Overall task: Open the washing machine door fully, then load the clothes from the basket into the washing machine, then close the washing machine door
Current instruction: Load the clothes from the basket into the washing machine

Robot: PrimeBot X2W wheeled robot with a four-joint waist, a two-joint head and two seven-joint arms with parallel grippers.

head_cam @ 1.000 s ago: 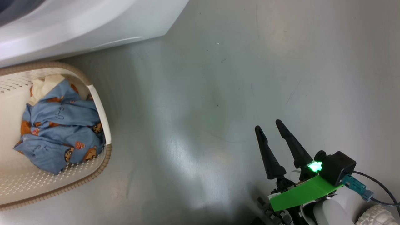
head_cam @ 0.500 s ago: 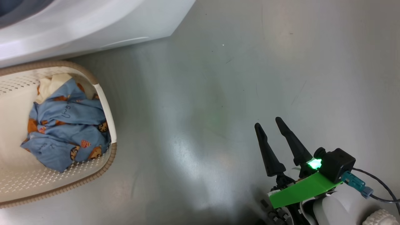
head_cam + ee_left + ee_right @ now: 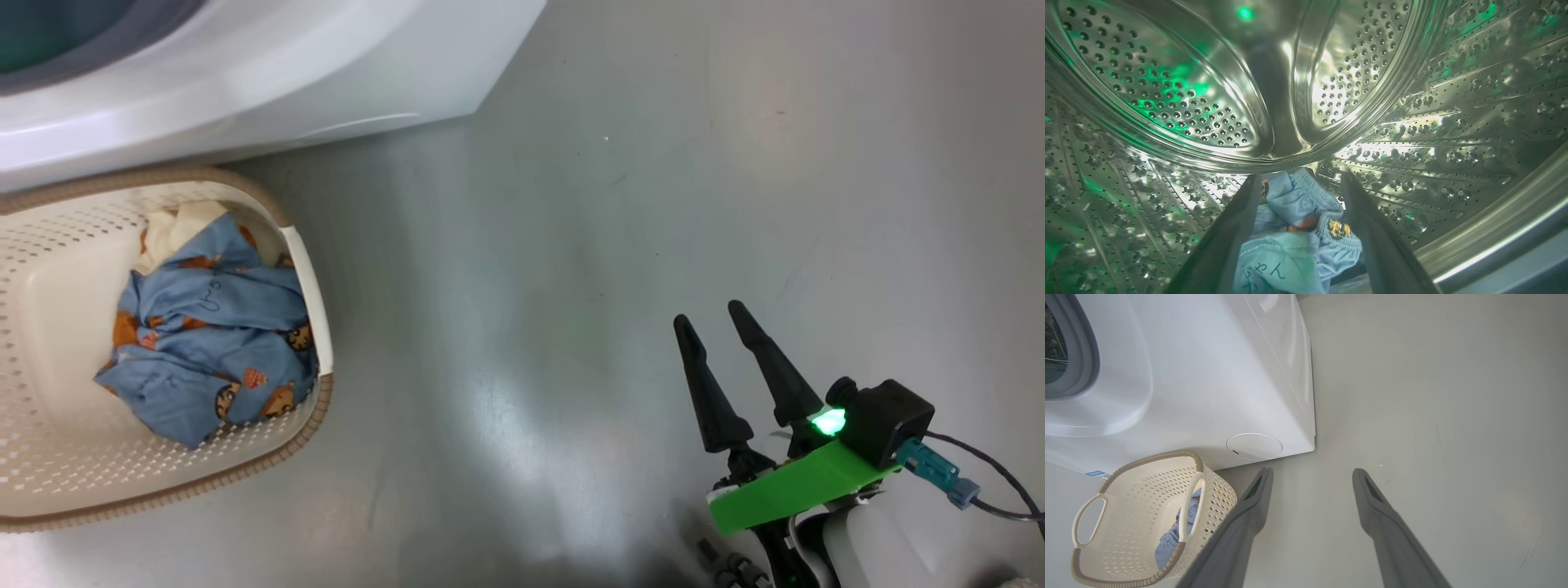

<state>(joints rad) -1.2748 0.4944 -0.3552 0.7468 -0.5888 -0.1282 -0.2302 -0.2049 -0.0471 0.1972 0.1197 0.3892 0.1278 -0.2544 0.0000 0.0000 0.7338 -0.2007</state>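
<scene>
Left hand is inside the steel drum of the washing machine. Its fingers are set wide, with a wad of the light blue printed clothes bunched between them and touching both. Honestly, I can't tell if it's squeezing that wad or just sitting around it.

Right hand is wide open with nothing in it, hanging over the bare grey floor, well apart from everything else.

More of the same blue fabric lies crumpled in the basket, piled against its right wall with a bit of white lining showing at the top. The basket stands on the floor just in front of the machine, below the round filter cap in the right wrist view, next to a small blue label.
</scene>
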